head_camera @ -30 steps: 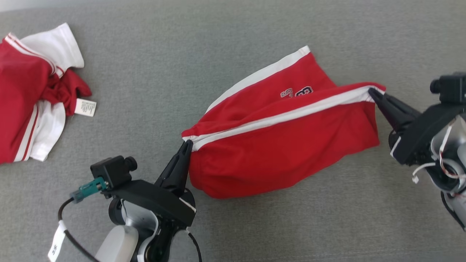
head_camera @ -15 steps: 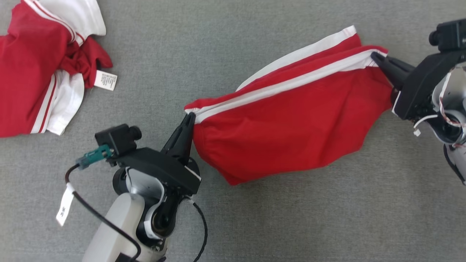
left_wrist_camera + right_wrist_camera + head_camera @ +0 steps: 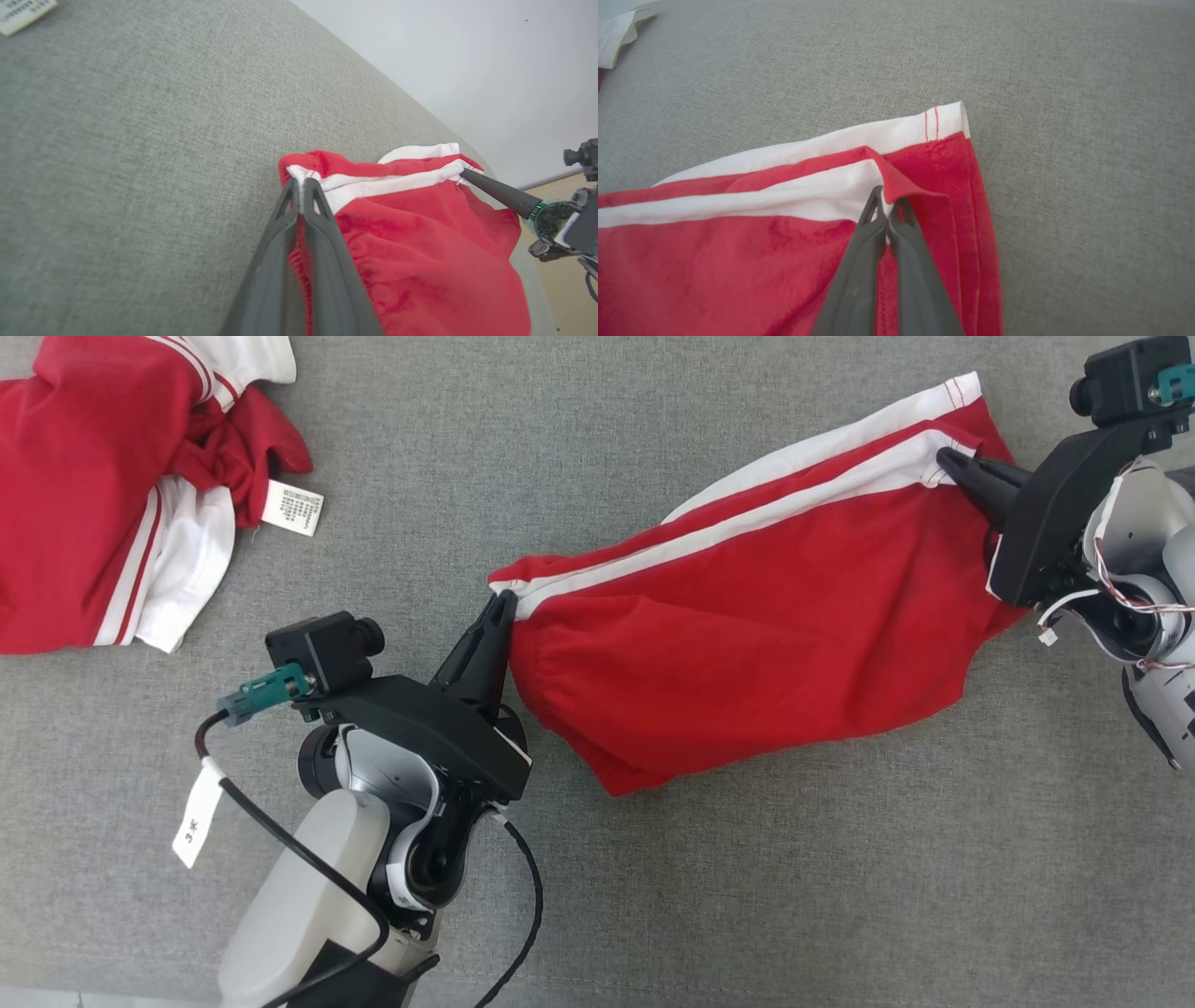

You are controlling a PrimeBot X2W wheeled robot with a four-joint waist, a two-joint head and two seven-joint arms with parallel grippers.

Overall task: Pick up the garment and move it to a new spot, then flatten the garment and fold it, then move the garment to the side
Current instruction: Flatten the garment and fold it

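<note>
The garment (image 3: 747,644) is red shorts with white side stripes, stretched between both grippers above the grey surface (image 3: 653,896). My left gripper (image 3: 504,602) is shut on its near-left corner by the elastic waistband; in the left wrist view the left gripper (image 3: 302,183) pinches the white stripe end of the garment (image 3: 411,242). My right gripper (image 3: 945,457) is shut on the far-right corner; in the right wrist view the right gripper (image 3: 888,196) clamps a folded hem of the garment (image 3: 738,261). The lower part of the garment sags onto the surface.
A second red and white garment (image 3: 103,495) lies crumpled at the upper left with a white label (image 3: 293,508). The grey surface's far edge meets a pale wall (image 3: 444,60) in the left wrist view.
The head camera has shifted, so the whole scene sits differently. Both grippers keep their hold, and the garment now hangs more stretched and tilted, with its printed number out of sight.
</note>
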